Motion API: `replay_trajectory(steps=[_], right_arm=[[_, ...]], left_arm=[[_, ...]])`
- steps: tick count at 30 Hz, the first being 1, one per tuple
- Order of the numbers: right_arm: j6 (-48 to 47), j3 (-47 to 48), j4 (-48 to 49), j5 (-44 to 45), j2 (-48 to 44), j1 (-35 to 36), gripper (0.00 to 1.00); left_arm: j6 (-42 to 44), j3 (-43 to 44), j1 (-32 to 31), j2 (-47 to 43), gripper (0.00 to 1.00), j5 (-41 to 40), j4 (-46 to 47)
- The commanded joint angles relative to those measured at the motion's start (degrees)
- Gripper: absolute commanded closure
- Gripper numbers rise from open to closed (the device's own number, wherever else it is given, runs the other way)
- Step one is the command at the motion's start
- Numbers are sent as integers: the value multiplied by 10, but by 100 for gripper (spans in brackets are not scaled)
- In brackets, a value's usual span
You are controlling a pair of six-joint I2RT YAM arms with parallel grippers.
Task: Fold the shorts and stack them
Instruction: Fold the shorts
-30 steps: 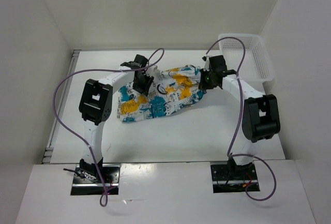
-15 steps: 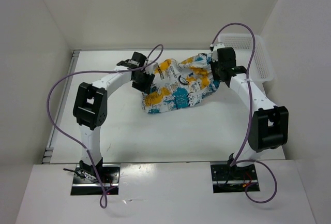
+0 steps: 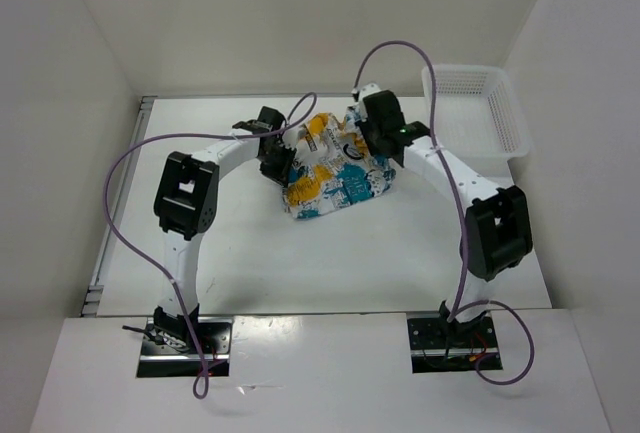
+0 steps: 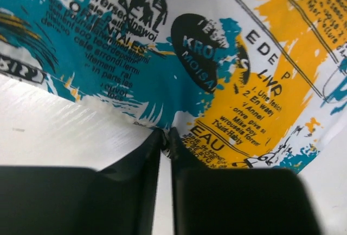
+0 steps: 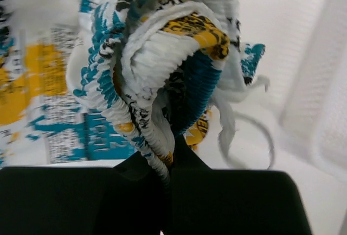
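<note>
Loosely slung, the printed shorts [image 3: 335, 168] sag limp and light (thin cloth). Left gripper [image 4: 165, 137] pinches an edge; right gripper [image 5: 168, 162] clamps the bunched waistband [image 5: 152, 56], likely the surest hold.

One pair of shorts [image 3: 335, 168] on one desk [image 3: 300, 263]. One white mesh basket [image 3: 480, 113], far right. Two robot arms: left arm [image 3: 185, 198], right arm [image 3: 495, 228]. Two purple cables [image 3: 400, 44].
</note>
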Motion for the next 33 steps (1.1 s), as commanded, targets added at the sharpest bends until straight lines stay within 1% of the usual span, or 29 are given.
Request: replay_trajectory(steps=[1, 2, 5, 8, 11, 15, 16, 18, 19, 20, 21, 22, 24, 25, 26, 28, 29, 30, 31, 33], right_arm=[[52, 39, -5, -4, 25, 39, 100], [68, 39, -5, -4, 36, 65, 100], [106, 71, -11, -32, 72, 119, 100], [145, 129, -18, -65, 118, 146, 100], [157, 167, -18, -79, 162, 163, 100], [173, 188, -18, -118, 196, 188, 100], [173, 188, -9, -118, 196, 194, 96], [155, 182, -1, -135, 203, 205, 85], [148, 174, 10, -147, 203, 205, 73], [141, 168, 15, -158, 203, 205, 66], [116, 159, 15, -184, 203, 205, 59], [101, 159, 22, -204, 195, 205, 46], [59, 159, 22, -246, 178, 205, 36], [46, 178, 22, -289, 173, 205, 32], [34, 187, 17, -310, 173, 205, 26], [9, 217, 7, -341, 158, 205, 25], [3, 231, -1, -363, 158, 205, 25], [-5, 231, -6, -370, 149, 205, 26], [-13, 237, -6, -370, 138, 205, 28], [-26, 237, -11, -353, 123, 205, 31]], left_arm=[[3, -10, 1, 25, 86, 45, -2], [3, -15, 1, 25, 90, 50, -1], [3, -20, 1, 20, 92, 62, 4], [3, -26, 6, 14, 93, 67, 9], [3, -31, 12, 8, 94, 74, 14], [3, -31, 17, 8, 94, 80, 20], [3, -31, 24, 8, 94, 85, 20], [3, -31, 31, 8, 94, 85, 20], [3, -31, 31, 8, 93, 85, 20], [3, -31, 40, 8, 93, 80, 20], [3, -31, 51, 8, 89, 80, 20], [3, -31, 59, 1, 86, 80, 12], [3, -26, 83, -7, 79, 75, 6], [3, -26, 90, -15, 69, 70, -2], [3, -26, 96, -21, 66, 70, -10], [3, -11, 113, -29, 60, 56, -19], [3, 4, 121, -36, 55, 47, -24], [3, 4, 121, -36, 55, 40, -33], [3, 22, 128, -42, 53, 34, -33], [3, 44, 133, -48, 52, 15, -48]])
